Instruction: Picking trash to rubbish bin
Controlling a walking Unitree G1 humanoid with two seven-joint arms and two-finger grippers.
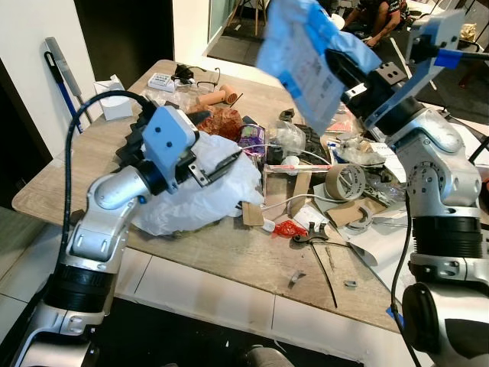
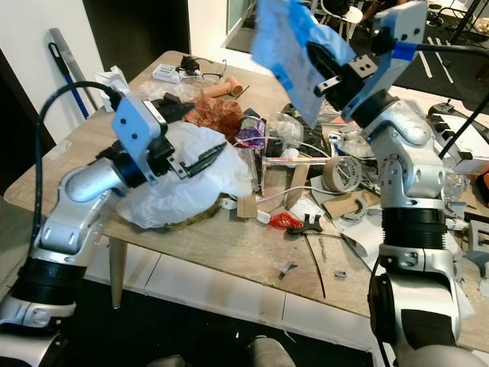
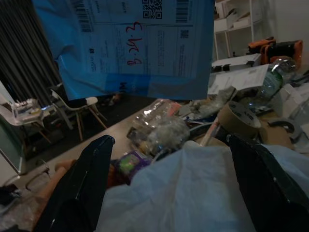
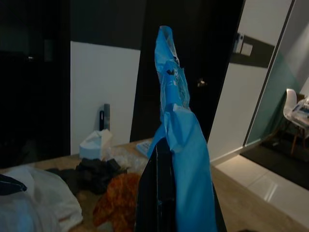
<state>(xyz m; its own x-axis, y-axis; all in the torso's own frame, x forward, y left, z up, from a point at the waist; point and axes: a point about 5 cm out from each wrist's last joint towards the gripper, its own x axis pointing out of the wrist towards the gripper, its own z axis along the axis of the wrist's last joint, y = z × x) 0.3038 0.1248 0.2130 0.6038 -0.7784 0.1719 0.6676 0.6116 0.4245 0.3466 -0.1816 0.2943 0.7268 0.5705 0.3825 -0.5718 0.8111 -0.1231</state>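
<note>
A blue bag is held up high while a white bag waits on the desk.

On the left, the left gripper [image 1: 216,170] is spread wide, just over the crumpled white plastic bag [image 1: 200,200] that lies on the messy wooden desk [image 1: 229,248]. The white bag is right under and in front of this gripper, so the left arm is nearer to it. In the middle, a roll of brown tape [image 1: 345,182] and a small red wrapper [image 1: 289,228] are seen among the clutter. On the right, the flat blue plastic mailing bag [image 1: 303,55] is pinched tight in the right gripper [image 2: 325,67] and is held high above the desk, its long side pointing up. A rubbish bin cannot be made out.
</note>
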